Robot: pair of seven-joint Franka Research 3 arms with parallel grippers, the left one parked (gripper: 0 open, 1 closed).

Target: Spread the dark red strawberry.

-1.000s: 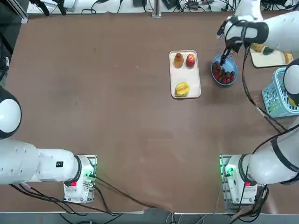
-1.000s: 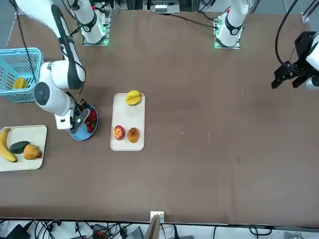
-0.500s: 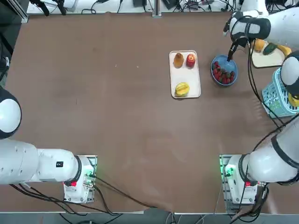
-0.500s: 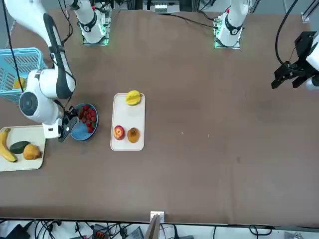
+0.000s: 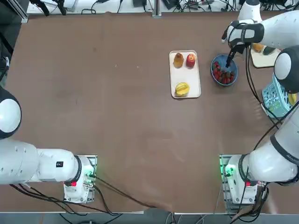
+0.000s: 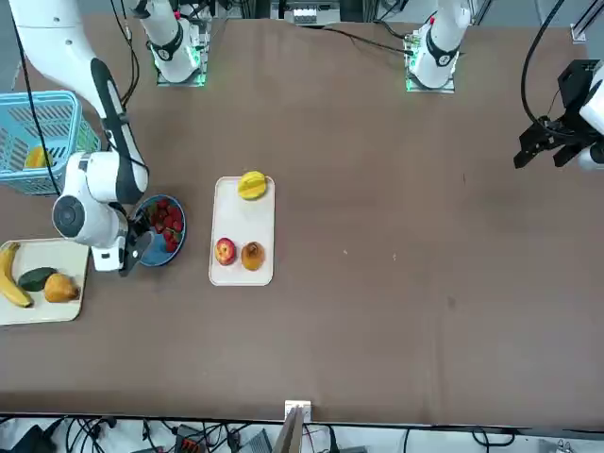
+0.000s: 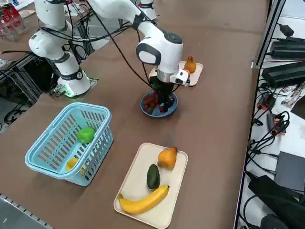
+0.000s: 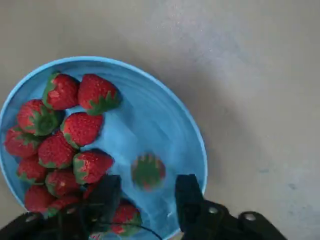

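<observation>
No text, label, brand, number or sign can be read in any of the views. Nothing legible is seen on the table (image 5: 117,107), on the blue bowl (image 8: 165,125) or on the trays and basket. A small dark plate is seen on the parked left arm's housing in the top view, but whatever is printed on it cannot be made out.
</observation>
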